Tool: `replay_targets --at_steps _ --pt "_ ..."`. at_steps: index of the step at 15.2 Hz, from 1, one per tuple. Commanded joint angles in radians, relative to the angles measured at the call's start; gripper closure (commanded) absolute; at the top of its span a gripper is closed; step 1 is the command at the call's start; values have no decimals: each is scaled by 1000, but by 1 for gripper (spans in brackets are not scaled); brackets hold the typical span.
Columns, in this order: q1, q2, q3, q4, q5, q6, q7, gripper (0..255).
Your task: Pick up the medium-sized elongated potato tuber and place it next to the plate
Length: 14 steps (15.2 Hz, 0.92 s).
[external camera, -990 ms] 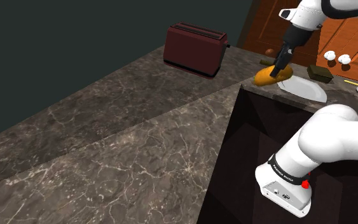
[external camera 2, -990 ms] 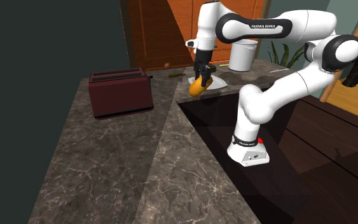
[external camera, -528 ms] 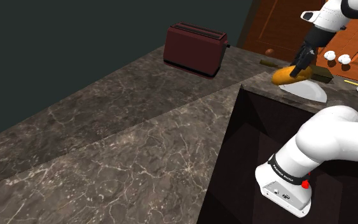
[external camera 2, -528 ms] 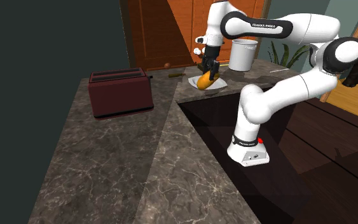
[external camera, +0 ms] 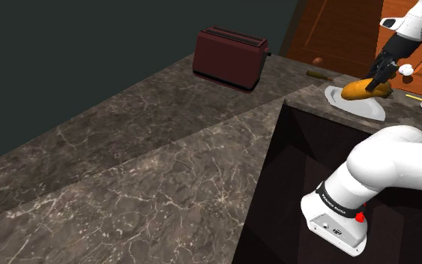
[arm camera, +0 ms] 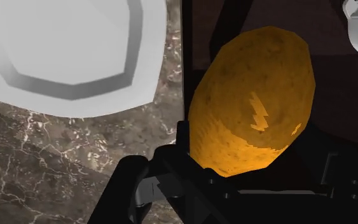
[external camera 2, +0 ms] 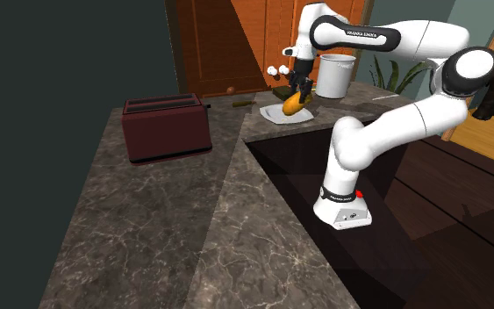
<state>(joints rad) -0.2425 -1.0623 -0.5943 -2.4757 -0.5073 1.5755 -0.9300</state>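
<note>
The claw (external camera: 380, 73) was closed on the potato (external camera: 357, 90), pinching the orange-brown tuber by one end, with the rest sticking out sideways from the fingers toward the toaster (external camera: 230, 58). In the shoulder view the potato hung just below the claw and in front of the white plate (external camera: 363, 110), clear of the dark marble counter (external camera: 164, 150).

From the second exterior view the claw (external camera 2: 303, 91) pointed down, with the potato (external camera 2: 292, 105) tilted under it and the plate (external camera 2: 274, 116) just below. A white pot (external camera 2: 333, 77) stood close behind the claw, and the dark red toaster (external camera 2: 166, 127) sat well apart from it, along the counter.

Through the wrist camera the potato (arm camera: 254, 95) bulged between the black fingers (arm camera: 182, 149) of the claw (arm camera: 254, 153). The plate (arm camera: 63, 51) lay off to one side of the claw rather than straight under it, with veined counter (arm camera: 56, 159) beside it. A dark brown surface lay behind the potato; I could not tell what it was.

Two small white round things (external camera: 406, 70) sat just past the claw, before the wooden door (external camera: 329, 30).
</note>
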Motion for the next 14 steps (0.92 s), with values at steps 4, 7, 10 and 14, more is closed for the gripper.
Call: replay_targets --at_steps 4,7,10,14 --pt "-5 37 -123 94 -79 -5 -122 255" --pt "9 69 -200 162 -118 -1 -191 255" --pt "35 105 -278 238 -149 4 -259 255" --pt "88 155 -390 354 -182 9 -348 255"
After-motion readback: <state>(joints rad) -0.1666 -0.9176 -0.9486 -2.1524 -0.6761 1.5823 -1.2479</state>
